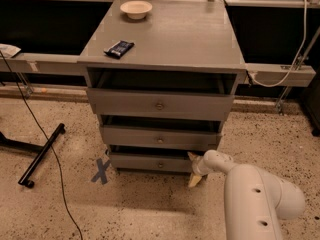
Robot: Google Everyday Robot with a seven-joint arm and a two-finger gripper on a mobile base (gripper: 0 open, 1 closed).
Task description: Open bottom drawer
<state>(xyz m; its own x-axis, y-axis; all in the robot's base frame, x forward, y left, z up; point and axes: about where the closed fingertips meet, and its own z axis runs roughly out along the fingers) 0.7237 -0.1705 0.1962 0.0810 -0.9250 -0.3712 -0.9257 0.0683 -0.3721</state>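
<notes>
Low at the foot of the grey wooden three-drawer cabinet [170,39], the shallow grey wooden bottom drawer [140,162] shows a dark gap above its front. Cream two-finger gripper [193,169] sits at 3 o'clock of it, near its right end, fingers spread, grasping nothing.

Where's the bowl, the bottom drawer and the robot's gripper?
bowl [136,9], camera view, on its pale inside.
bottom drawer [140,162], camera view, on the left half of its front panel.
gripper [193,168], camera view, on its middle, low down at the bottom drawer's right end.
</notes>
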